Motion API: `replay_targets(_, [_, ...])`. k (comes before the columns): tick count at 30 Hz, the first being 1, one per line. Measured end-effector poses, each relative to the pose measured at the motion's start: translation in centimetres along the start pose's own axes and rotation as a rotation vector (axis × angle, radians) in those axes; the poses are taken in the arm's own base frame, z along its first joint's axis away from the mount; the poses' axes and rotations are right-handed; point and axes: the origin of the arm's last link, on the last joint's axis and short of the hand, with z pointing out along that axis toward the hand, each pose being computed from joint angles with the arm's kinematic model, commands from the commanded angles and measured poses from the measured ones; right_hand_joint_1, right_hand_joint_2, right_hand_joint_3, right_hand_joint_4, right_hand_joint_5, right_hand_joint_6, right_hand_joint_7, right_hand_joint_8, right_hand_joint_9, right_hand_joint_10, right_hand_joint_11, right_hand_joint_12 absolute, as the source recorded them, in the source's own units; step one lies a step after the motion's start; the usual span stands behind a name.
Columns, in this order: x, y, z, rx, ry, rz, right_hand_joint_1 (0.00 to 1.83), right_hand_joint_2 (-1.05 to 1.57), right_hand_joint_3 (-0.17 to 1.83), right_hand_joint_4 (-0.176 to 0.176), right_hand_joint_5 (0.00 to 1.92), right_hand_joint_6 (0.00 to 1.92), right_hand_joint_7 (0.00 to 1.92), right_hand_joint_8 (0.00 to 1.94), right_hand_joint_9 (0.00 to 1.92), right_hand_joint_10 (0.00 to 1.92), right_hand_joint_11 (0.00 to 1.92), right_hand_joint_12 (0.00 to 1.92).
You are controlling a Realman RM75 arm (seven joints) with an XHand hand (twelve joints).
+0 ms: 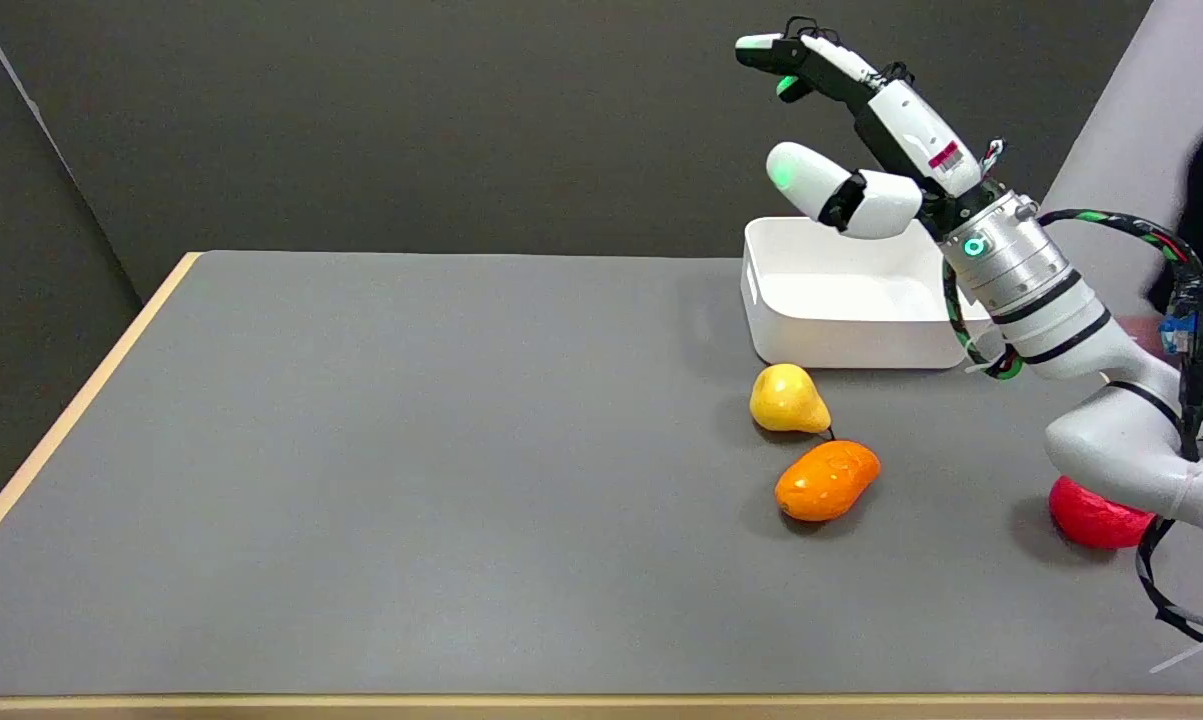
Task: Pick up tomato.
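The red tomato (1091, 518) lies on the grey table (411, 450) at the far right, partly hidden behind my right forearm. My right hand (851, 130) is raised high in the air above the white bin, far up and to the left of the tomato. Its fingers are spread apart and it holds nothing.
A white bin (841, 300) stands at the back right, under the hand. A yellow pear (786, 400) and an orange fruit (827, 481) lie side by side in front of the bin, left of the tomato. A dark shape shows at the right edge.
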Motion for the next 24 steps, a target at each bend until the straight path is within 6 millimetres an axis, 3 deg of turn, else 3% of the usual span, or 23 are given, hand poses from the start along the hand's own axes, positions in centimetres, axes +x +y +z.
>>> replay_targets(14, [0.7, 1.8, -0.8, -0.029, 0.003, 0.001, 0.25, 0.63, 0.93, 0.12, 0.25, 0.52, 0.3, 0.34, 0.18, 0.6, 0.15, 1.28])
replay_targets(24, [2.1, 3.6, -2.4, -0.116, 0.043, -0.042, 0.31, 0.64, 0.87, 0.111, 0.26, 0.5, 0.32, 0.33, 0.19, 0.61, 0.15, 1.26])
